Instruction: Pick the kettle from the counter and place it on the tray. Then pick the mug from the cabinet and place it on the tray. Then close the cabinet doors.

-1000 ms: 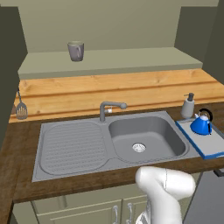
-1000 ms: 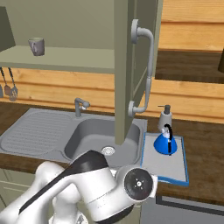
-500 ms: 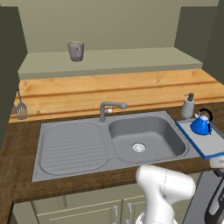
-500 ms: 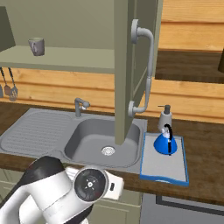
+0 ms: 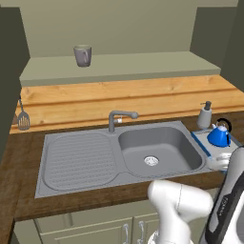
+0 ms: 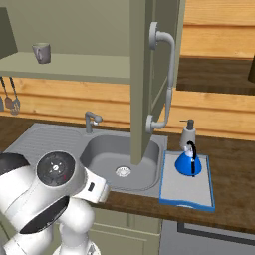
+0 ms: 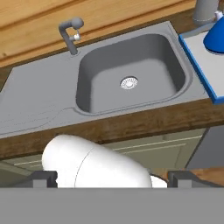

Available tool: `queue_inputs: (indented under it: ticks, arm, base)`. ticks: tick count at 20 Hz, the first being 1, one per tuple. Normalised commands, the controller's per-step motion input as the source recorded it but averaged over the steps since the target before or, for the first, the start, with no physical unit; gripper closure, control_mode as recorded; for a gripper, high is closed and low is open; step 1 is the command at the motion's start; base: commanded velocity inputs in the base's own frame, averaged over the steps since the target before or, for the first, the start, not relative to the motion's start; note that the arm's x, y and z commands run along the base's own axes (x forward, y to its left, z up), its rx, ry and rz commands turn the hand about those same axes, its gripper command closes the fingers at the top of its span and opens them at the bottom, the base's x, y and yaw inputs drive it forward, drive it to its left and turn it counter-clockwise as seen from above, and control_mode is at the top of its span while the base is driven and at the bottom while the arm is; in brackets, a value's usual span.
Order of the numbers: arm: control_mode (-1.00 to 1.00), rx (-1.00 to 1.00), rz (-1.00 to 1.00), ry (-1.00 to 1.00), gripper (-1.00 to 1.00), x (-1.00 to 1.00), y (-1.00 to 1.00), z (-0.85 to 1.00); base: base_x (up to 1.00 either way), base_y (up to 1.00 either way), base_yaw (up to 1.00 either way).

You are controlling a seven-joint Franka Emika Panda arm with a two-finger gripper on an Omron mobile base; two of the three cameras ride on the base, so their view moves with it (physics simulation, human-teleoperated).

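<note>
Grey steel sink (image 7: 131, 74) is the landmark to read everything from. Nearest the camera, on the robot's side of the sink, the gripper (image 7: 113, 179) hangs low in front of the counter (image 7: 144, 120) edge, its two tips spread wide apart with nothing between them — released, carrying nothing.

Just right of the sink lies the tray (image 6: 187, 187), and the kettle (image 6: 188, 162) already stands on its far end, upright, close to the soap pump bottle (image 6: 188, 133) behind it. So the first placement looks done; the mug is the next object.

The mug (image 5: 82, 55) sits well above and behind the sink, on the cabinet (image 5: 119, 66) shelf toward its left end, upright with its handle turned right.

Risks, as I judge them: the right-hand cabinet door (image 6: 149, 74) stands open over the sink's right edge, so an arm rising from this low pose could strike it or its bar handle. The reach to the mug is long and high — a shallow grip on the rim could tip it or push it back along the shelf. Bringing it down, a crowded approach to the tray could knock the kettle or the pump bottle over.
</note>
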Motion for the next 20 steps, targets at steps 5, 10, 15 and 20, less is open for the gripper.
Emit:
queue_inputs:
  ticks: [5, 10, 15, 20]
  arm:
    - [-1.0, -0.01, 0.01, 0.0, -1.0, 0.02, 0.75, 0.33]
    - [-1.0, -0.12, 0.06, -0.16, -1.0, 0.28, 0.58, 0.27]
    - [-1.0, -0.16, 0.0, -0.04, -1.0, 0.44, 0.49, 0.42]
    - [-1.0, -0.24, 0.03, -0.07, -1.0, 0.43, 0.43, 0.33]
  base:
    - [0.0, 0.0, 0.0]
    - [0.0, 0.0, 0.0]
    - [0.0, 0.0, 0.0]
    - [0.0, 0.0, 0.0]
